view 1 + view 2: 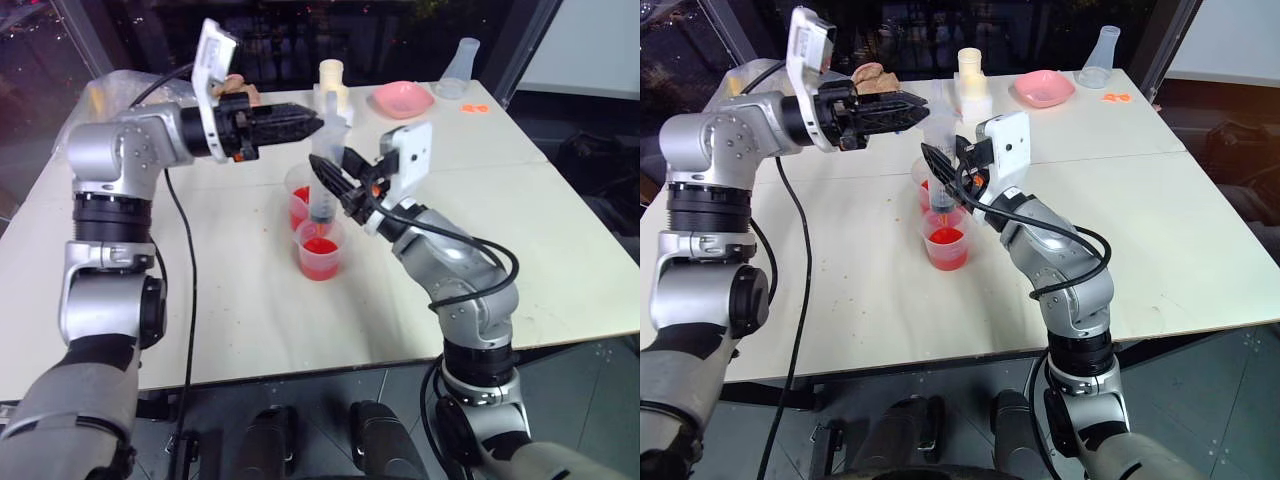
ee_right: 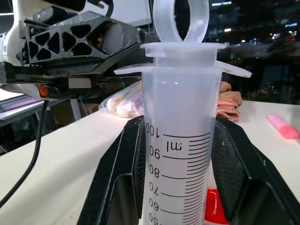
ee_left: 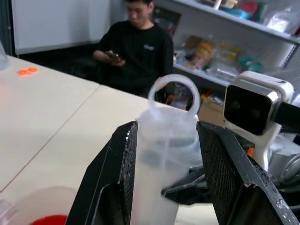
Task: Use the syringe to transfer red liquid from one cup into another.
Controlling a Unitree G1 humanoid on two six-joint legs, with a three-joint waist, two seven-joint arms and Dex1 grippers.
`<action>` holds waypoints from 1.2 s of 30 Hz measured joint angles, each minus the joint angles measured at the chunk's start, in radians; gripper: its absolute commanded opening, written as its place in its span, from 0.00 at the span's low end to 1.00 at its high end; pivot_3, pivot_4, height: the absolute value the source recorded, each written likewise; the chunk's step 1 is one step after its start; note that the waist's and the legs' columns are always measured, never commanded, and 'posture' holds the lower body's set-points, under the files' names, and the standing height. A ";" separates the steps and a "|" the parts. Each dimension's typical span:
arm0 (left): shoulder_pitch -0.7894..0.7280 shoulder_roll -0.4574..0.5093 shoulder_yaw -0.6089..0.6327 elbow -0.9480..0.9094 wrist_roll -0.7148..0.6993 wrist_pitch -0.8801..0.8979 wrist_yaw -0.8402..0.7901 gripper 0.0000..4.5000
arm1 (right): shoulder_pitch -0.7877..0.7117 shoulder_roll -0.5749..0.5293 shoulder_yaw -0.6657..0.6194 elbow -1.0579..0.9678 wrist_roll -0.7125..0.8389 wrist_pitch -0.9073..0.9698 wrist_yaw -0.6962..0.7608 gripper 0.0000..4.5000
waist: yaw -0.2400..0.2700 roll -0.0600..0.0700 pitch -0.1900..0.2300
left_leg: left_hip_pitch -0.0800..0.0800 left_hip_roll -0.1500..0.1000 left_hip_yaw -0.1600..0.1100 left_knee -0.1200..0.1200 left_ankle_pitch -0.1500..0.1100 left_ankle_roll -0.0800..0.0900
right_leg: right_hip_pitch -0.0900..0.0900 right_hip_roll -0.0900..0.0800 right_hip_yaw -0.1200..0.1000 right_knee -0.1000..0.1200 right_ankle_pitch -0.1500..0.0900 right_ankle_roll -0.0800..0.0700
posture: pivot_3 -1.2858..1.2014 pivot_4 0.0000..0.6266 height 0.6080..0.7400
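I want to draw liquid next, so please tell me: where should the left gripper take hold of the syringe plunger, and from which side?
Grip the ring atop the plunger. The syringe stands upright, its barrel held by the right gripper, so the left gripper probably comes in level from the robot's left.

pale table, dark window behind, cluttered shelves, grey floor.

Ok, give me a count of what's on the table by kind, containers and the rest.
Cups with red liquid: 2 (near cup, far cup)
Syringe: 1
Pink dish: 1
Clear flask: 1
Cream bottle: 1
Total of these: 6
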 measured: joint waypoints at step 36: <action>0.381 0.031 0.025 -0.425 -0.212 0.146 0.131 0.47 | -0.816 -0.378 0.144 0.960 0.021 0.879 -0.057 0.31 | -0.001 0.000 0.000 | -0.001 0.000 0.002 -0.003 0.000 0.001 | -0.001 -0.005 0.001 -0.004 -0.001 -0.003 | 0.52 0.24 1.00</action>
